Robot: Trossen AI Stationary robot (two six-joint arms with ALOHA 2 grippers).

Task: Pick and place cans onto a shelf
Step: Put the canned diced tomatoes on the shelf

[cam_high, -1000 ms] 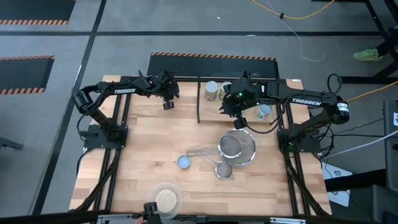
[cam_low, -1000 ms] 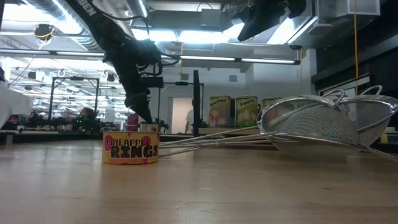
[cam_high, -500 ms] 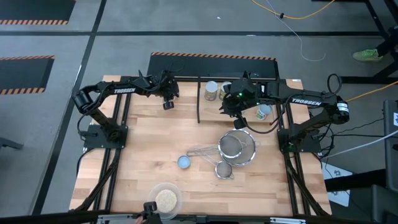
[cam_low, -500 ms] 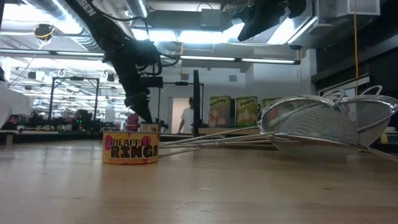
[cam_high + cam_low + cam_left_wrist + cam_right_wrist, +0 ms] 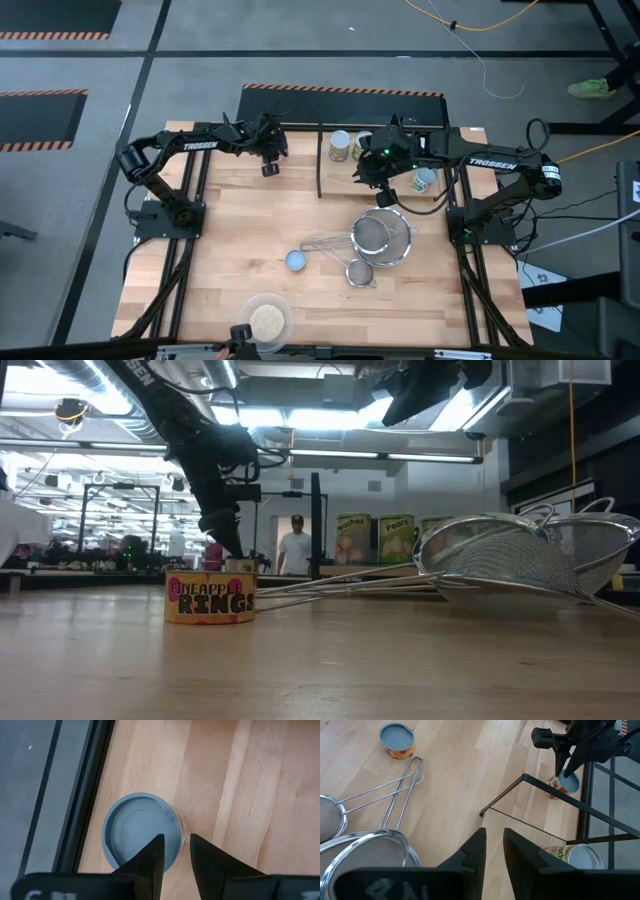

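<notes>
Can point(image 5: 141, 837) directly beneath left claw point(image 5: 175, 854)

The short can point(image 5: 210, 598) reads "PINEAPPLE RINGS"; shelf cans point(image 5: 396, 540) read "Peaches" and "Pears"; both arms point(image 5: 200, 145) say "TROSSEN".

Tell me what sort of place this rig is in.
Probably a robotics lab or workshop: hazard-striped floor markings and loose cables surround the table, and the low view shows more workstations under strip lights behind it.
</notes>
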